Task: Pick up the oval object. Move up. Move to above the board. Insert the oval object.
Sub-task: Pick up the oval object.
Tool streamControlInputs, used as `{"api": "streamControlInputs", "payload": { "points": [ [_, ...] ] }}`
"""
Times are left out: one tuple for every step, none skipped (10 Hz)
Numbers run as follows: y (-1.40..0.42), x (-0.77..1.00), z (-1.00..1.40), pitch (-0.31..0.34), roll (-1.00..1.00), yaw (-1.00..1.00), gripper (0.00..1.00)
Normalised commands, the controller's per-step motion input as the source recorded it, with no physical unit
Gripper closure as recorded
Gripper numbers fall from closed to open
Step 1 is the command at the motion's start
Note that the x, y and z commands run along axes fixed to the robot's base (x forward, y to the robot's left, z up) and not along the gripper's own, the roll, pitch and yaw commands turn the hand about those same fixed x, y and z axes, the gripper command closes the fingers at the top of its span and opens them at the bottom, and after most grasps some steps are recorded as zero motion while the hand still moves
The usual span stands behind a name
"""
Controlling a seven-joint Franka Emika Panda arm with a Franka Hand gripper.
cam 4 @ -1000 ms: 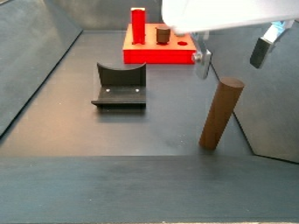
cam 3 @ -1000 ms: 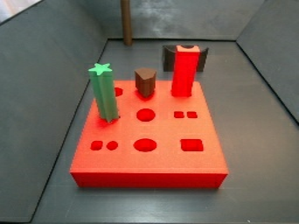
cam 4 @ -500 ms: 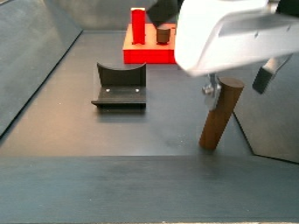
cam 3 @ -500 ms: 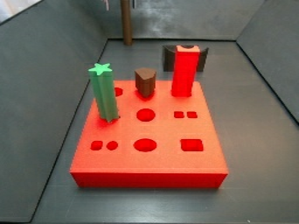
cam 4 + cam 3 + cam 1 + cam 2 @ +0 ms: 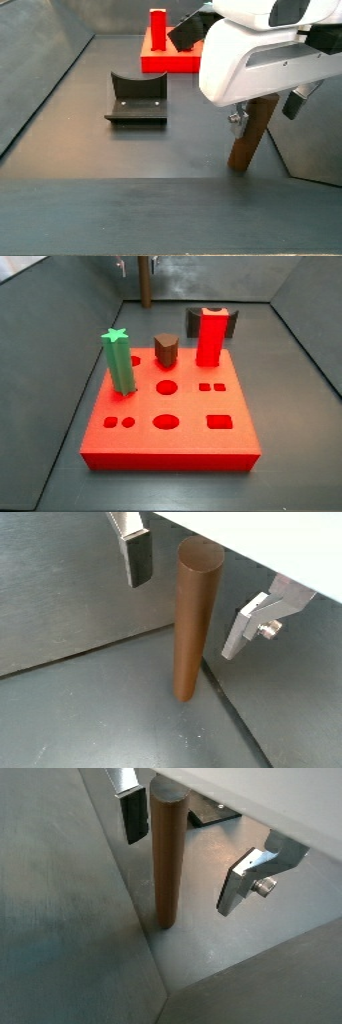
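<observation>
You have the end effector (image 5: 201,592) lowered over the oval object (image 5: 191,622), which stands upright on the dark grey desk (image 5: 147,150), close by the wall, well apart from the board (image 5: 167,416). In both wrist views the peg's long axis runs vertically, straight up between the two fingers (image 5: 249,880), so the grasp turns on one thing: the peg sits inside the gap, closer to the dark-padded finger than to the silver plate opposite. The fingers stand apart with a clear gap on each side of the peg; neither pad touches it, as far as these views show.

The oval object is a long, plain brown peg, smooth and matte, with rounded sides and a flat top. In a side view the white housing of the arm covers its upper part, and only the lower shaft (image 5: 249,140) shows, at about 4 o'clock from the fixture (image 5: 136,98).

The board is a thick, bright red slab with round, square and small paired holes. It already carries the green star-topped peg (image 5: 119,359) at 9 o'clock, the short dark brown peg (image 5: 166,351) at about 12 o'clock, and the red square post (image 5: 210,336) at about 1 o'clock.

Judging by this, you are about to close on the peg; its smooth rounded sides may let it twist if the pads meet it off-centre.
</observation>
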Motion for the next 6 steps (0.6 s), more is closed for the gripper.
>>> {"api": "streamControlInputs", "payload": {
  "points": [
    [0.00, 0.00, 0.00, 0.000, 0.00, 0.00, 1.00],
    [0.00, 0.00, 0.00, 0.000, 0.00, 0.00, 1.00],
    [0.00, 0.00, 0.00, 0.000, 0.00, 0.00, 1.00],
    [0.00, 0.00, 0.00, 0.000, 0.00, 0.00, 1.00],
    [0.00, 0.00, 0.00, 0.000, 0.00, 0.00, 1.00],
    [0.00, 0.00, 0.00, 0.000, 0.00, 0.00, 1.00]
  ]
}}
